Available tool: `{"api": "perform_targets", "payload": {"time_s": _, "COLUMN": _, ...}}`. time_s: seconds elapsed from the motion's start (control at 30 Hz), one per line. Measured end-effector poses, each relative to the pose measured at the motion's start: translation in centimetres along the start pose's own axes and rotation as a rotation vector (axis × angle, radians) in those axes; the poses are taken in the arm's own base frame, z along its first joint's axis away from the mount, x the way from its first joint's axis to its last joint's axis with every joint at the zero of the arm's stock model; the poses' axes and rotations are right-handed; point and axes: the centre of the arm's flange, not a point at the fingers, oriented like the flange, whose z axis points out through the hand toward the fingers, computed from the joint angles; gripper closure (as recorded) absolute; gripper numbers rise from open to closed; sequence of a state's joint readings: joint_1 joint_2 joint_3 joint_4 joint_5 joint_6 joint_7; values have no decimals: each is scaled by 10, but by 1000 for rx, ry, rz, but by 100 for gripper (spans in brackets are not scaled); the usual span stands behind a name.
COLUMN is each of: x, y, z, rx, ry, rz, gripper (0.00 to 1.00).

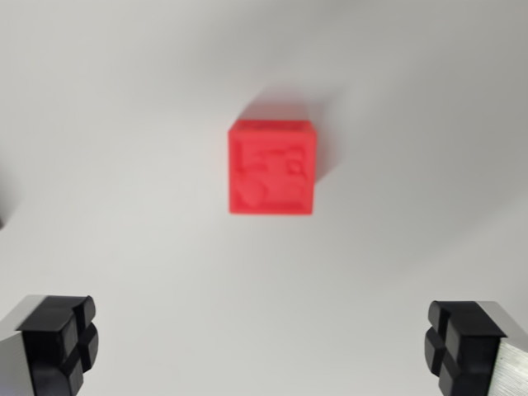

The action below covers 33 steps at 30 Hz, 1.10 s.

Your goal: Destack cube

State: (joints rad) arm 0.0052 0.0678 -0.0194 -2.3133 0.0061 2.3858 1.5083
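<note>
Your gripper hangs with fingers spread wide and empty above the red cube on the white surface.

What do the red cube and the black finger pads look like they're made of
Cube: probably matte plastic, perhaps 3D-printed; uniform red with a raised relief on top and no glare, though the picture is blurry. Finger pads: likely rubber or soft plastic; dull black, with moulded grooves, mounted on silvery, metal-looking fingers.

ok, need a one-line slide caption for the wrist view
Wrist view: open gripper hovers above a red cube with an embossed top, on a plain white surface.
</note>
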Motion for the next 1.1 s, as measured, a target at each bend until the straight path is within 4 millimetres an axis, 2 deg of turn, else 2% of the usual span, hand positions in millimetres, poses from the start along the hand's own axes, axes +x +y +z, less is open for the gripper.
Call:
{"api": "perform_targets", "payload": {"time_s": 0.63, "x": 0, "y": -1, "z": -69, "rx": 0, "ry": -1, "rz": -1, "gripper": 0}}
{"api": "perform_targets", "payload": {"time_s": 1.1, "x": 0, "y": -1, "z": -96, "rx": -1, "ry": -2, "rz": -1, "gripper": 0}}
